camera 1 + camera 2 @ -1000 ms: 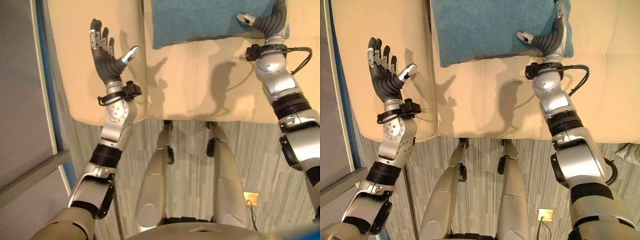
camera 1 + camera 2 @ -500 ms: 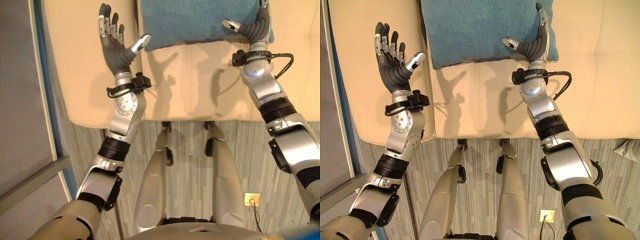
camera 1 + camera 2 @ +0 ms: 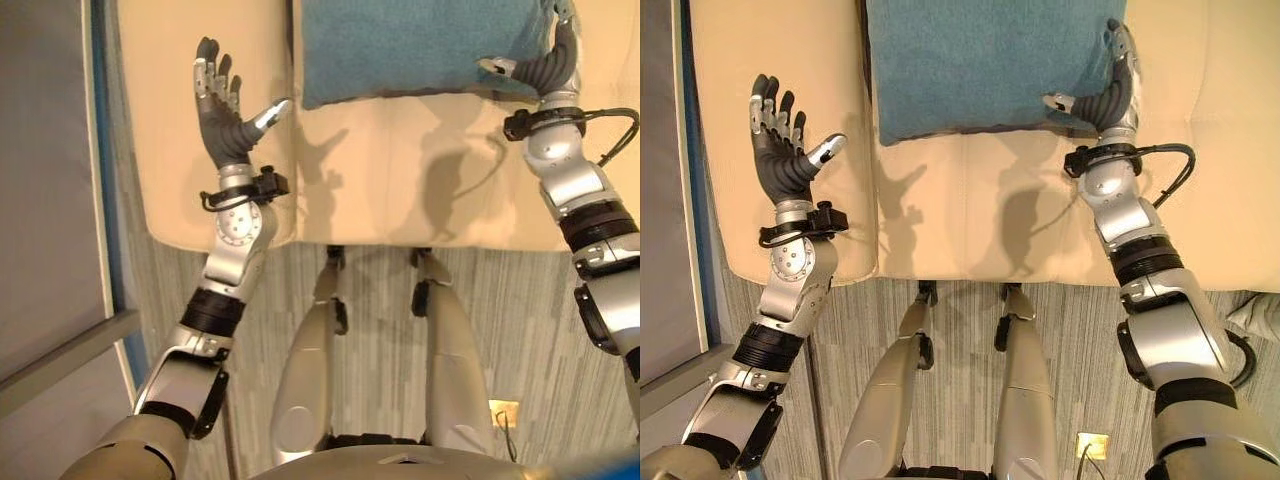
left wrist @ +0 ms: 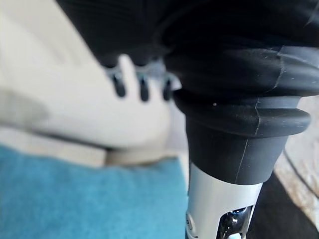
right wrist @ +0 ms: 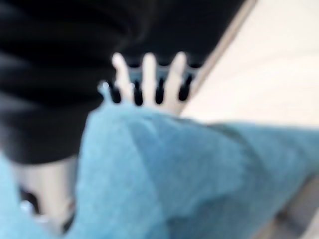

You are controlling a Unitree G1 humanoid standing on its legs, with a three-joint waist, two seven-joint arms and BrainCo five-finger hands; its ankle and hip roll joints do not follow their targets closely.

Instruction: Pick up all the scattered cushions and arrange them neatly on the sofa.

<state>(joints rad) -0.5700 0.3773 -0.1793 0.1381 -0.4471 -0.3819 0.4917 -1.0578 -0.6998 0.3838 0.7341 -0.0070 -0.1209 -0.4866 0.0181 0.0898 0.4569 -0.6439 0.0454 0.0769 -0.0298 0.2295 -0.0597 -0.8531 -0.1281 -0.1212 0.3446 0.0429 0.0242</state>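
**Left hand eases back from the cushion's corner**

Since half a second ago, the left hand (image 3: 222, 105) has drawn back slightly left and nearer, its thumb tip now just off the teal cushion (image 3: 990, 60). Its fingers are spread and straight, palm facing right over the cream sofa (image 3: 400, 170). The cushion lies on the far part of the seat, long axis running left to right. At its right near corner the right hand (image 3: 1110, 100) has fingers against the side and thumb along the near edge, though not gripping it, so it is the nearer.
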